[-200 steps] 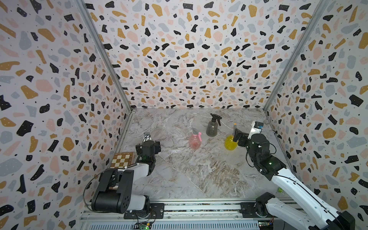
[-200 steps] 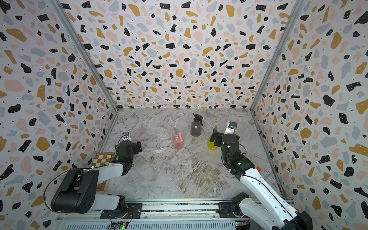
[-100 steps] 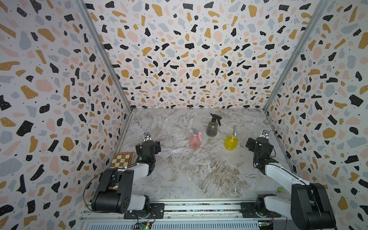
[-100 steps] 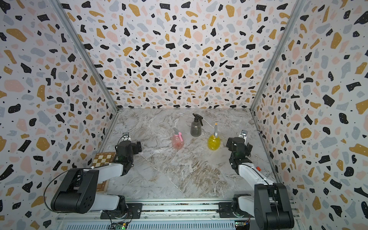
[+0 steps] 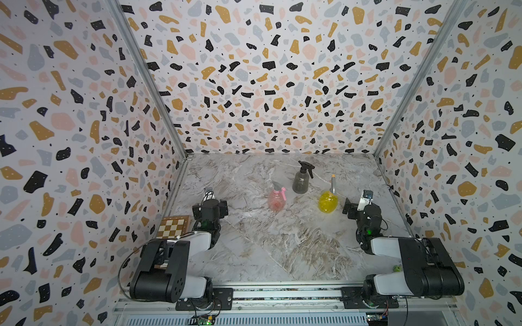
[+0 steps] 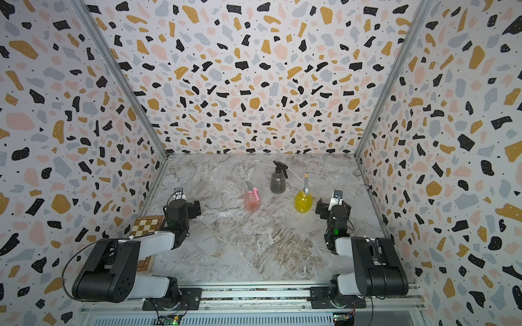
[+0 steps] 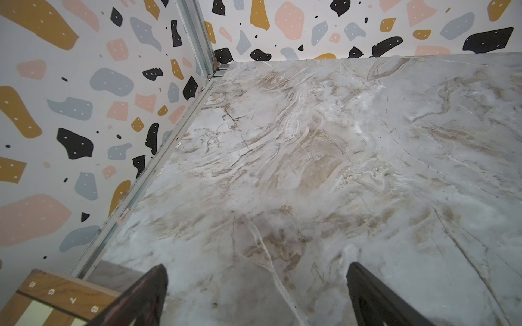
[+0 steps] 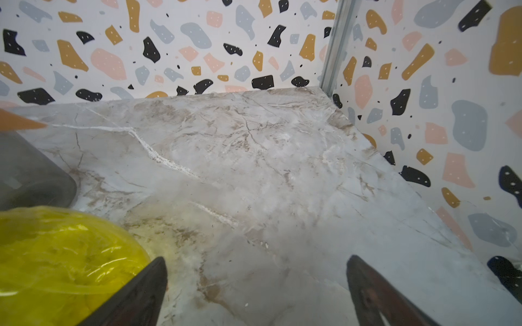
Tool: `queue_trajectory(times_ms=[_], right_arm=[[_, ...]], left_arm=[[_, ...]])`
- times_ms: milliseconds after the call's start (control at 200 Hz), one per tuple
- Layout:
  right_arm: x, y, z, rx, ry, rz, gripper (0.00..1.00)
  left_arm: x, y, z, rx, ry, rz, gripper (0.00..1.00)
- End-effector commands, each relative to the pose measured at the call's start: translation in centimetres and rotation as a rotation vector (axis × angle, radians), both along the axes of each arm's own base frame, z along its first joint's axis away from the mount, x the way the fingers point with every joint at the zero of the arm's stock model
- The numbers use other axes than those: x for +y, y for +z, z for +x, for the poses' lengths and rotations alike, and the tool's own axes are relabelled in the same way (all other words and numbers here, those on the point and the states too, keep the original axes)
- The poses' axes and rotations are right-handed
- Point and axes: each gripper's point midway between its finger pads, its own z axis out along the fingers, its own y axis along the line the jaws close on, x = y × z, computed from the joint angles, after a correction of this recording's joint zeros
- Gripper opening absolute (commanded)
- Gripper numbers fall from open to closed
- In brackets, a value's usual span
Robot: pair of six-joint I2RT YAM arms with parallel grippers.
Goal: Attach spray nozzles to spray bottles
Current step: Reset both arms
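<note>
I take the yellow bottle [image 5: 327, 201] as my mark on the marble table [image 5: 282, 248]. It stands upright, and a grey nozzle [image 5: 333, 182] with an orange tip rises straight up from its neck; from here I cannot tell whether it is screwed tight. To the left of the yellow bottle, apart from it, stands the pink bottle [image 5: 275, 201] with a pink-and-grey nozzle [image 5: 279, 188] on top. Behind the yellow bottle and a little to its left is the dark grey bottle [image 5: 300, 184], topped with a black nozzle [image 5: 306, 166]. My right gripper [image 8: 255, 259] sits low just to the right of the yellow bottle, and both top views show a small gap between them. Its jaws are spread wide and hold nothing, with only bare marble between the fingers [image 8: 132, 296]; the yellow bottle shows close beside one of them in the wrist view. My left gripper [image 7: 255, 266] is well to the left of the yellow bottle, beyond the pink bottle. It too is spread wide and empty, over bare marble. Farther left of the yellow bottle, by the left wall and just beside the left arm, lies a small chessboard [image 5: 173, 227].
</note>
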Motion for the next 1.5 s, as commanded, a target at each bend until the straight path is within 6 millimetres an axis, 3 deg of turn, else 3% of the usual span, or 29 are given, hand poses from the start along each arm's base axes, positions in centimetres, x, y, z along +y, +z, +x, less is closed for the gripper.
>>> queue_trajectory(times_ms=[0, 190, 310, 721, 1492], right_arm=[[1.5, 2.0, 1.0, -0.084, 0.055, -0.051, 1.0], [2.2, 1.6, 1.3, -0.069, 0.095, -0.055, 1.0], [3.1, 1.8, 0.1, -0.13, 0.159, -0.068, 1.0], [2.1, 1.7, -0.2, -0.129, 0.088, -0.061, 1.0], [2.1, 1.7, 0.0, -0.124, 0.096, -0.058, 1.0]], left_arm=[[-0.1, 1.4, 0.5, -0.052, -0.009, -0.002, 0.99], [-0.1, 1.4, 0.5, -0.053, -0.009, -0.002, 0.99], [0.0, 1.4, 0.5, -0.052, -0.007, -0.002, 0.99], [-0.1, 1.4, 0.6, -0.053, -0.008, -0.003, 0.99], [-0.1, 1.4, 0.6, -0.053, -0.008, -0.002, 0.99]])
